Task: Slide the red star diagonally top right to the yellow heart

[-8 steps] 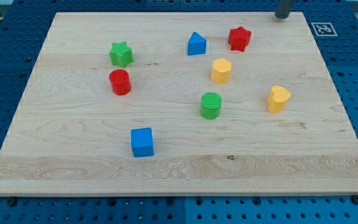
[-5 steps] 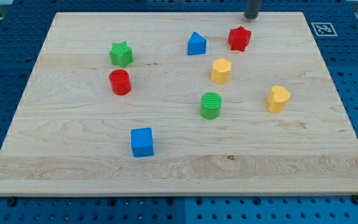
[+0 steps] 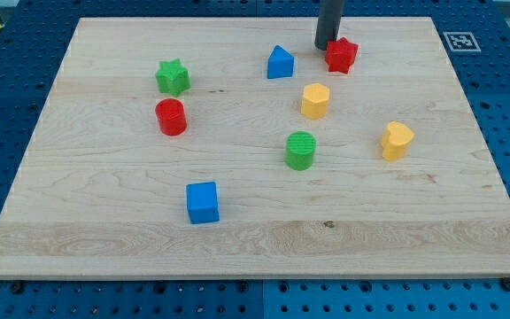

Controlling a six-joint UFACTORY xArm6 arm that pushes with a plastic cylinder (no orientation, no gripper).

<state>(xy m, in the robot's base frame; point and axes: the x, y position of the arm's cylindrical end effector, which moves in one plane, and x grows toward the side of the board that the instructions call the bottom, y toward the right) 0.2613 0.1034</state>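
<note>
The red star lies near the view's top, right of centre. My tip stands right at the star's upper left side, touching or nearly touching it. The yellow heart lies lower and to the right of the star, toward the board's right side, well apart from it. A yellow hexagonal block sits just below and left of the star.
A blue house-shaped block sits left of my tip. A green star and a red cylinder are at the left. A green cylinder is at centre, a blue cube lower left. The board's top edge is close behind my tip.
My rod has come from the board's top right corner leftward and down, ending against the red star's upper left. No block has visibly moved.
</note>
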